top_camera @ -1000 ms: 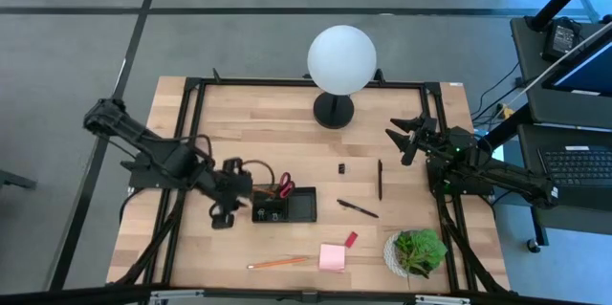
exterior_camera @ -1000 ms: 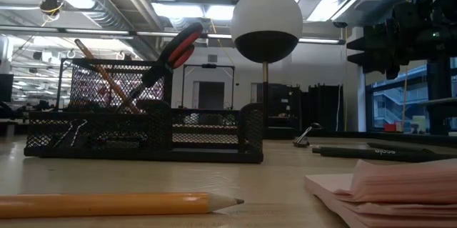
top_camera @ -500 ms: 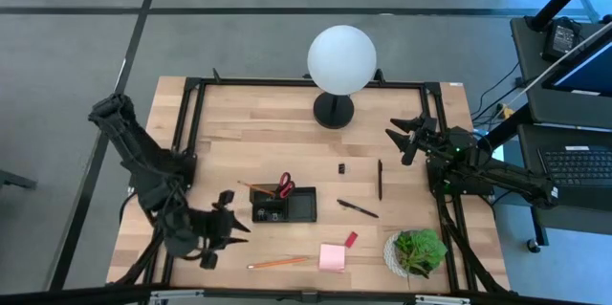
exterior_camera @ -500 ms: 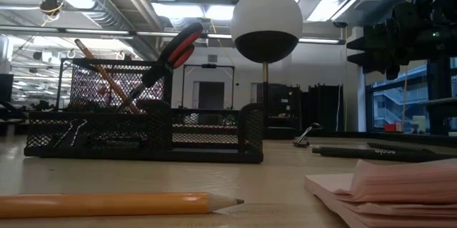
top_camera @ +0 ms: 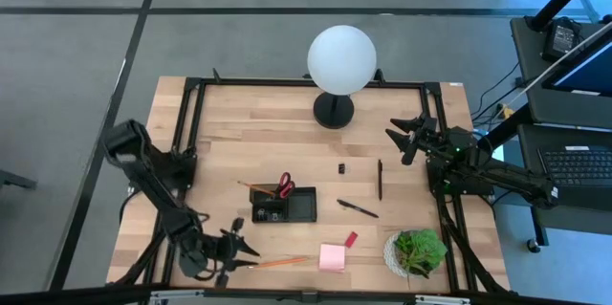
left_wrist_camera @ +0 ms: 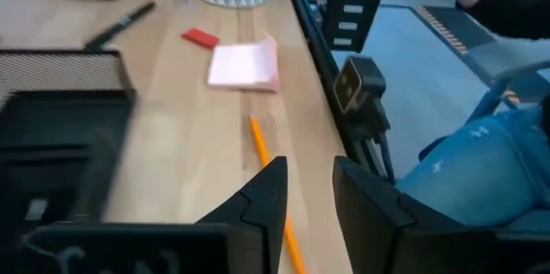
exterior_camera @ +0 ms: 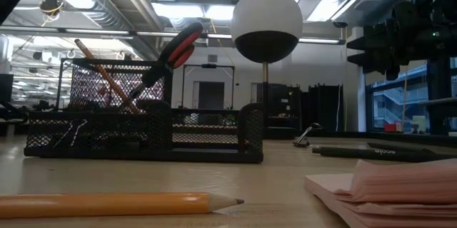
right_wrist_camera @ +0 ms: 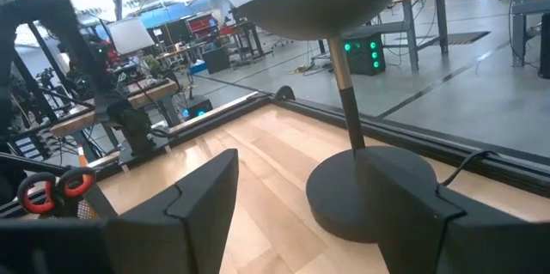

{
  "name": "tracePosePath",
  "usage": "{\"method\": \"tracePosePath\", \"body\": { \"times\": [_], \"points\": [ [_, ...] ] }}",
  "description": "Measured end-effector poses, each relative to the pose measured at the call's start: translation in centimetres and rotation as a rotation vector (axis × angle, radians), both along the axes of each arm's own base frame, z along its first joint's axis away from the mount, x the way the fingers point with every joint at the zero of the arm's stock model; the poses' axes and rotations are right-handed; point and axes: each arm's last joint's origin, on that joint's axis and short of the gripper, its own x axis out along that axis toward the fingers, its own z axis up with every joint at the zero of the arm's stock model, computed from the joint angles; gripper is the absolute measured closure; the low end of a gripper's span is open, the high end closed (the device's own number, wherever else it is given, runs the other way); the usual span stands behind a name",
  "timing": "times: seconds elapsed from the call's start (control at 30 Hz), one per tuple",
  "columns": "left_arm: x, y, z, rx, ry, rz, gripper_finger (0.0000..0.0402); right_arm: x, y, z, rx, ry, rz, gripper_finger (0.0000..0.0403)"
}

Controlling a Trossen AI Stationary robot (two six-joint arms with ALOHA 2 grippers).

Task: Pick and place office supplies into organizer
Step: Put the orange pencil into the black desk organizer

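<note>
1. Since a second ago your left gripper has swung from beside the organizer to the near edge of the surface, lining up on the loose pencil; its jaws stand part open, holding nothing.
2. You've already got the scissors and another pencil leaning upright in the organizer.
3. Your right gripper waits part open and empty near the lamp, clear of the pens.
4. The sticky-note pad and eraser lie loose.
</note>
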Motion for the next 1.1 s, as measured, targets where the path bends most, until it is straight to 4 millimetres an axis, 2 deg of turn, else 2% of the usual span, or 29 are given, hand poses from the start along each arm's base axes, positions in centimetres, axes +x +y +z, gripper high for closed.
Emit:
{"method": "tracePosePath", "body": {
  "times": [0.2,0.37,0.97,1.1],
  "points": [
    [1.0,-1.7,-3.7,0.031,0.053,-0.007,0.0313,0.0,0.0,0.0,0.009,-0.005,0.000,0.0167],
    [1.2,-2.0,-5.6,-0.024,0.109,0.018,0.0316,0.0,0.0,0.0,0.008,-0.005,0.000,0.0167],
    [1.5,-1.9,-4.8,-0.079,0.075,0.063,0.0315,0.0,0.0,0.0,0.006,-0.004,0.000,0.0167],
    [1.7,-1.7,-4.8,-0.145,0.087,0.103,0.0309,0.0,0.0,0.0,0.007,-0.005,0.000,0.0167]
  ]
}}
